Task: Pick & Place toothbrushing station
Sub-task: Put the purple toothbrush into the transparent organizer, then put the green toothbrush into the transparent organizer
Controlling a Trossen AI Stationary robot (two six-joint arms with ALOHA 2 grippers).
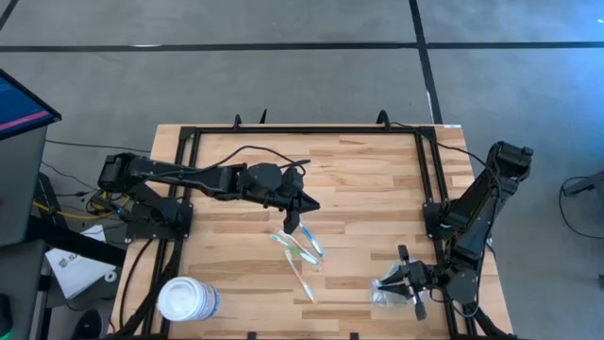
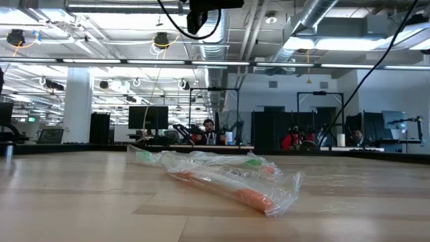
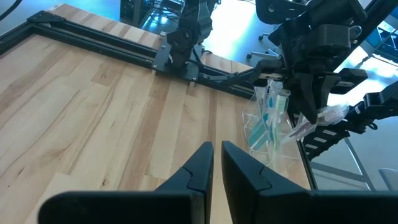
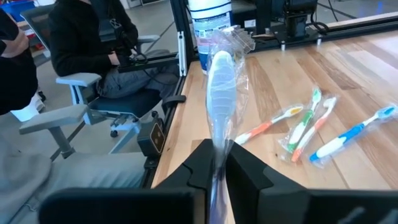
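The toothbrushing station (image 1: 385,296) is a small see-through plastic holder at the table's near right, with teal toothbrushes inside; it also shows in the left wrist view (image 3: 266,124). My right gripper (image 1: 400,283) is shut on a wrapped toothbrush, and in the right wrist view (image 4: 219,163) a pale toothbrush head (image 4: 221,81) shows in the clear plastic. My left gripper (image 1: 291,223) hangs shut and empty over the table's middle, high up near several loose toothbrushes (image 1: 300,250). In the low view these lie in clear wrappers (image 2: 222,176). My right gripper pinches the toothbrush in its clear wrapper (image 4: 217,146) between its two fingers. The fingers come about level from the table's right, and the wrapped toothbrush reaches out ahead of them. The holder stands on the table.
A large white round tub (image 1: 185,299) stands at the near left corner. Loose toothbrushes (image 4: 311,127) lie on the wood between the arms. A black frame (image 1: 311,130) runs along the table's far and side edges. A person sits beyond the table's edge (image 4: 93,37).
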